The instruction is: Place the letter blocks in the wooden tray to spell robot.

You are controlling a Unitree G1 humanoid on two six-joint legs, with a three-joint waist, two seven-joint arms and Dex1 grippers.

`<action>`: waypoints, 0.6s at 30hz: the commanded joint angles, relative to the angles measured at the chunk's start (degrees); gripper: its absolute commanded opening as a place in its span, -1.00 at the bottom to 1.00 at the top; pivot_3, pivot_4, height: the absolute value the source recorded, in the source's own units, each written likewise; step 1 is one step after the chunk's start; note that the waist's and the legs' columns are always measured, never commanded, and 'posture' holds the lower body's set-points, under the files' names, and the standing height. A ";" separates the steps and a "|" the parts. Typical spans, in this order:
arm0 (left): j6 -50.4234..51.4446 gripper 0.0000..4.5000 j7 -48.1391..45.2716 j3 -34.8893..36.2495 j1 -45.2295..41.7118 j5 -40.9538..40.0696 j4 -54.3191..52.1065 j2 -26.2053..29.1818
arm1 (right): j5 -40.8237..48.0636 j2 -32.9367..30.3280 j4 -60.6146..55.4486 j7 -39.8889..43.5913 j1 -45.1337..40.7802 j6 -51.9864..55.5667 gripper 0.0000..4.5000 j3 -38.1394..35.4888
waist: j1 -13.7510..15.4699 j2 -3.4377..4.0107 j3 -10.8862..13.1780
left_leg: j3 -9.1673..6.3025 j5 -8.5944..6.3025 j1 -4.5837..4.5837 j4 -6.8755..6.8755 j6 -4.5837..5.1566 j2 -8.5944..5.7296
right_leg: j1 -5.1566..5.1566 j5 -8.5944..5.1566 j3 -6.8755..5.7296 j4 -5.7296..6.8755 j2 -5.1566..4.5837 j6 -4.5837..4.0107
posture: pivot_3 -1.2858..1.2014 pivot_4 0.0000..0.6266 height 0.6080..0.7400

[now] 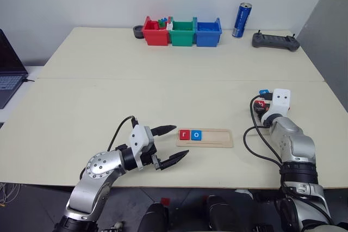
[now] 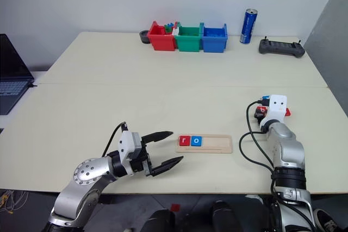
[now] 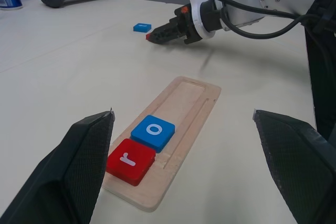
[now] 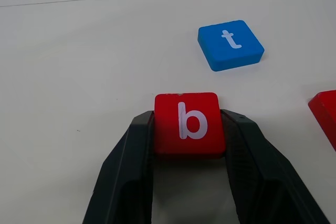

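Right wrist view: right tool [image 4: 189,129] clamps red b block [image 4: 189,123]; blue t block [image 4: 230,44] lies just beyond. Left tool [image 1: 169,146] gapes wide, empty.

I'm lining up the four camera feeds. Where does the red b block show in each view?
Left eye: red b block at the right gripper, right of the wooden tray.
Right eye: far right, partly hidden.
Left wrist: red edge at the fingertips.
Right wrist: centre.
Landmark: blue t block.

You read "r" on the red tile [image 3: 130,160], "o" on the blue tile [image 3: 153,131], "b" on the red block [image 4: 189,123], "t" on the blue block [image 4: 230,44].
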 commanded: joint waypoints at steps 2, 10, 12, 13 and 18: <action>-0.77 1.00 -0.53 0.39 0.05 -1.15 -2.13 0.67 | 0.80 -1.34 -12.25 0.40 4.43 6.51 -0.35 0.39 | 0.08 0.00 0.00 | -0.03 0.00 -0.02 -0.02 0.00 0.00 | -0.01 0.00 -0.02 -0.01 0.00 0.00 | 0.03 -0.52 1.00; -1.07 1.00 -1.12 0.76 0.31 -1.53 -1.86 1.38 | 4.68 3.06 -43.09 -3.17 17.58 29.36 -0.35 -1.11 | 0.15 0.04 -0.01 | -0.09 0.00 -0.07 -0.04 0.00 0.01 | -0.03 -0.02 -0.04 -0.07 0.00 0.00 | 0.03 -0.52 1.00; -0.98 1.00 -1.15 0.59 0.37 -1.51 -1.92 1.33 | 4.57 4.67 -46.46 -4.30 18.81 32.93 -0.35 -1.14 | 0.02 0.04 -0.01 | -0.05 0.00 -0.05 -0.05 0.00 0.04 | -0.03 -0.05 -0.03 -0.07 0.02 -0.03 | 0.03 -0.52 1.00; -0.89 1.00 -1.14 0.41 0.41 -1.48 -2.05 1.29 | 4.49 5.71 -48.04 -4.93 19.52 34.50 -0.35 -0.89 | 0.05 0.04 -0.01 | -0.04 0.00 -0.04 -0.04 0.00 0.04 | -0.03 -0.05 -0.02 -0.08 0.02 -0.03 | 0.03 -0.52 1.00; -0.48 1.00 -1.01 0.05 -0.05 -1.46 -2.18 1.14 | 3.72 8.19 -50.97 -6.24 21.36 38.36 -0.35 0.78 | 0.15 0.04 -0.01 | -0.05 0.00 -0.07 -0.05 0.00 0.03 | -0.03 -0.12 -0.04 -0.14 0.02 0.05 | 0.03 -0.52 1.00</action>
